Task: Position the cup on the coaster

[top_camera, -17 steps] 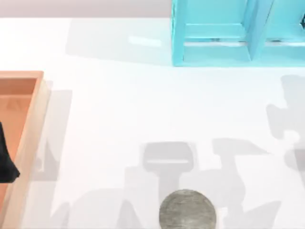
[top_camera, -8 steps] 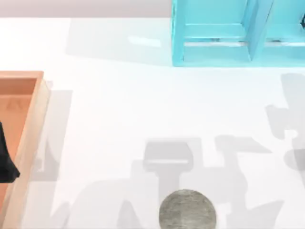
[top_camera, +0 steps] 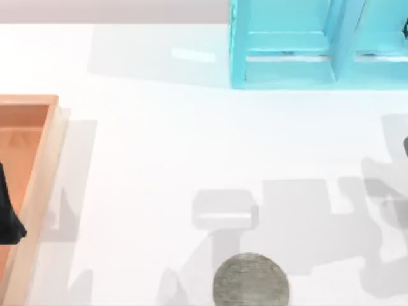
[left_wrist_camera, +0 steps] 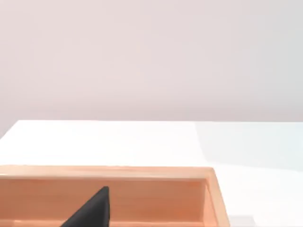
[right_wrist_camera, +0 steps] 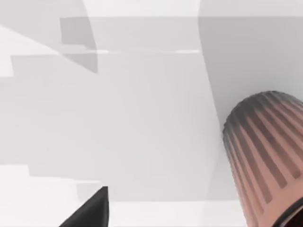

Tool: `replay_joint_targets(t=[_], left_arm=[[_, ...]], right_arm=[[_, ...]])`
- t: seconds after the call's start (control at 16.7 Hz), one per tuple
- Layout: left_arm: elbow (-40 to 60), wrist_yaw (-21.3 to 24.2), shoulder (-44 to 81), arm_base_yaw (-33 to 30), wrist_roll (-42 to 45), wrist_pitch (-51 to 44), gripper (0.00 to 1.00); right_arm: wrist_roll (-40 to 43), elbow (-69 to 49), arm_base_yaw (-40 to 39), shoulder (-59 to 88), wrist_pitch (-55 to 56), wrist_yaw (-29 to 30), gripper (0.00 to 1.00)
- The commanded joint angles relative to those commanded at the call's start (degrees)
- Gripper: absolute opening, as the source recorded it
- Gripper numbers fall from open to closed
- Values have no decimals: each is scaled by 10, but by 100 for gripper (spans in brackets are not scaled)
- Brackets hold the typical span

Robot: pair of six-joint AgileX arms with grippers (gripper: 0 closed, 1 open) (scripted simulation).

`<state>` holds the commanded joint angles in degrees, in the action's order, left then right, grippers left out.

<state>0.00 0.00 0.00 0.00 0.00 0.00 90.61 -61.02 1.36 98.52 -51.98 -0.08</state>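
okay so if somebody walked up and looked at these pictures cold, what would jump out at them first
Probably the bright turquoise shelf unit at the far edge of the white table, right of centre. Next, the speckled grey coaster at the near edge, and the wooden tray on the left side. The right wrist view shows the ribbed reddish-brown cup close up.

Speckled stone-like coaster [top_camera: 250,280], ribbed matt cup [right_wrist_camera: 265,151], smooth wooden tray [top_camera: 38,185], glossy white table [top_camera: 159,159].

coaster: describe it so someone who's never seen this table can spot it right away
In the top view, start at the white table and go to its near edge, right of centre, well away from the wooden tray at the left and the turquoise shelf at the back. The coaster lies flat there: the one round thing, speckled grey like stone.
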Motion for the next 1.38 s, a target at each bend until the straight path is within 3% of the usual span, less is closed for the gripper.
replay_joint_targets(t=[0.36, 1.14, 1.38], left_arm=[[0, 0, 0, 0, 0, 0, 100], [0, 0, 0, 0, 0, 0, 100], [0, 0, 0, 0, 0, 0, 100]], right_arm=[[0, 19, 0, 7, 22, 0, 100], [0, 19, 0, 7, 22, 0, 2], [0, 19, 0, 7, 22, 0, 0]])
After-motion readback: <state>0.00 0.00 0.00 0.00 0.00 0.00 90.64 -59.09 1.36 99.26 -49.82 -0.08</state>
